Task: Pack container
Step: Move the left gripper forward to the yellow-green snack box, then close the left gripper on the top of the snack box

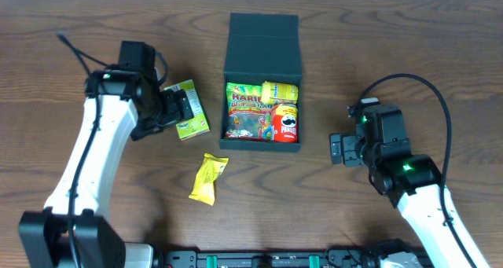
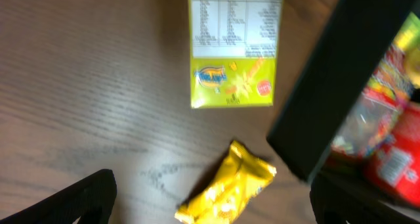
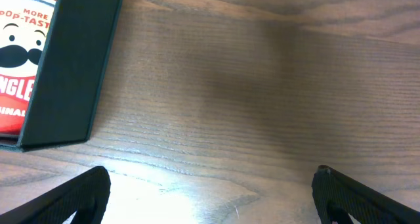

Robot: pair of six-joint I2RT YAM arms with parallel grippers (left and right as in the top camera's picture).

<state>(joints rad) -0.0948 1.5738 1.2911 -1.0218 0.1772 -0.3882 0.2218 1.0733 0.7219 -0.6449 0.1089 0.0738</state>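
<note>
Your container (image 1: 262, 44) lies mid-frame, apart from the left fingers (image 2: 72, 201) and right fingers (image 3: 72, 198) — both released — wrist views crop it.

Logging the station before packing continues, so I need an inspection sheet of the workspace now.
Surface: wooden table, no spills seen.
Job's things: container, lid open, holding a Haribo bag, a Pringles can and a yellow pack.
Clutter: light-green carton and yellow snack packet on the table left of the container.
Grippers: left gripper open beside the carton; right gripper open over bare table; both empty.
Cables: left arm cable and right arm cable loop free, clear of the items.
Surroundings: nothing seen.
</note>
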